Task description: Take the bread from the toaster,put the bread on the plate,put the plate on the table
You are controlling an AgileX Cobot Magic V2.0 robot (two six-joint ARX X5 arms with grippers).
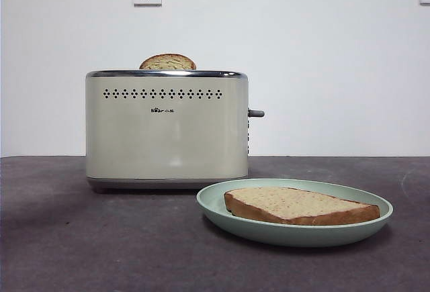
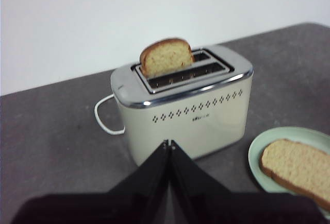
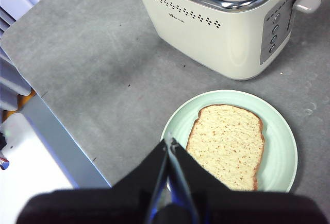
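The left end effector [image 2: 169, 142] hangs above the counter [image 1: 80, 238] in front of the toaster [image 1: 166, 127], its jaws pressed together with nothing between them. The right end effector [image 3: 169, 141] is likewise closed and empty, poised over the near rim of the plate [image 1: 222, 206]. The bread [image 1: 301, 205] lies flat in the plate, crust all round, and the plate rests on the counter just beside the toaster's lever [image 1: 256, 113] end. A second slice [image 1: 167, 62] stands upright in one toaster slot, its domed top showing above the chrome rim. A white cord [image 2: 105, 121] loops behind the toaster.
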